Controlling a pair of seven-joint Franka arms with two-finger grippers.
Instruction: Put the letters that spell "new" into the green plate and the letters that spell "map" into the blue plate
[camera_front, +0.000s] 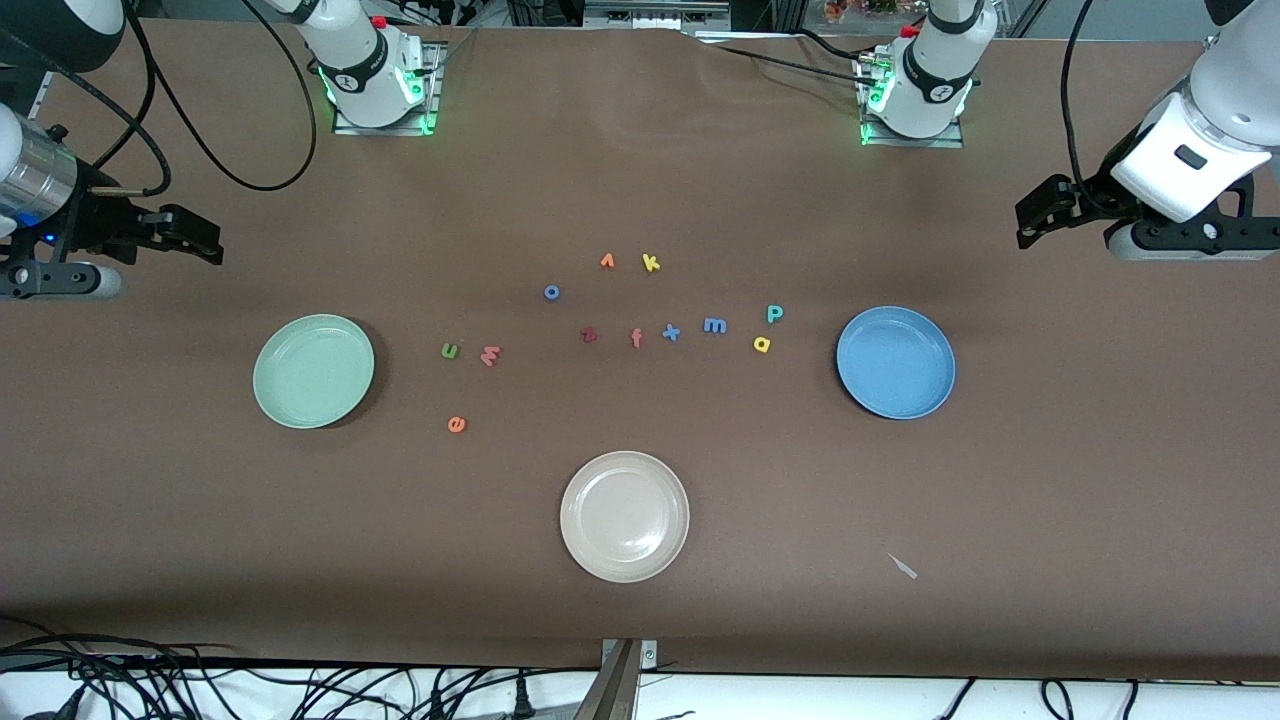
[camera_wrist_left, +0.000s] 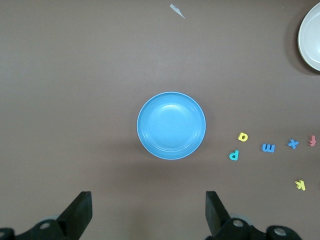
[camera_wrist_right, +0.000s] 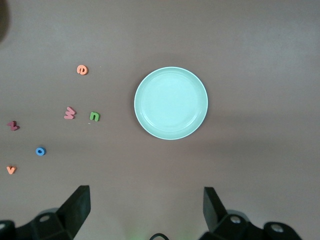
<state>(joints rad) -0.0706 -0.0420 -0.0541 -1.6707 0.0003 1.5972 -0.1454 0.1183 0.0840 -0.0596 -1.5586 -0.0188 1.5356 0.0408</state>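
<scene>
The green plate (camera_front: 313, 371) lies toward the right arm's end of the table, the blue plate (camera_front: 896, 362) toward the left arm's end. The olive "n" (camera_front: 450, 350) and pinkish "w" (camera_front: 490, 355) lie beside the green plate, and the orange "e" (camera_front: 456, 424) lies nearer the front camera. The blue "m" (camera_front: 715, 325), yellow "a" (camera_front: 762, 344) and teal "p" (camera_front: 774, 314) cluster beside the blue plate. My right gripper (camera_front: 212, 240) hangs open and empty high above the table near the green plate (camera_wrist_right: 171, 103). My left gripper (camera_front: 1022, 225) hangs likewise near the blue plate (camera_wrist_left: 171, 125).
A beige plate (camera_front: 624, 516) sits in the middle, near the front edge. Loose letters lie between the plates: a blue "o" (camera_front: 551, 292), orange "v" (camera_front: 607, 261), yellow "k" (camera_front: 650, 263), dark red "z" (camera_front: 589, 335), salmon "f" (camera_front: 636, 338) and blue "x" (camera_front: 671, 332). A pale scrap (camera_front: 903, 566) lies near the front.
</scene>
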